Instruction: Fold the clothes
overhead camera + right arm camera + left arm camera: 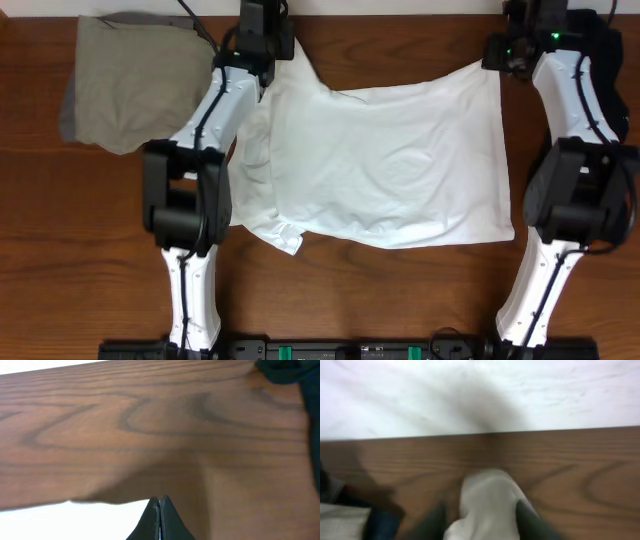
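The white T-shirt [390,170] lies spread across the middle of the wooden table [400,300], with its left side bunched and folded over. Its graphic does not show. My left gripper [268,55] is at the shirt's far left corner. In the left wrist view its fingers [482,512] are open around a fold of white cloth [487,492] above the wood. My right gripper [497,58] is at the far right corner. In the right wrist view its fingers [160,500] are pinched together at the edge of the white cloth [75,522].
A khaki-tan folded garment [130,75] lies at the far left of the table, close to the left arm. The table's far edge [520,432] runs just beyond both grippers. A dark object [285,370] sits at the far right.
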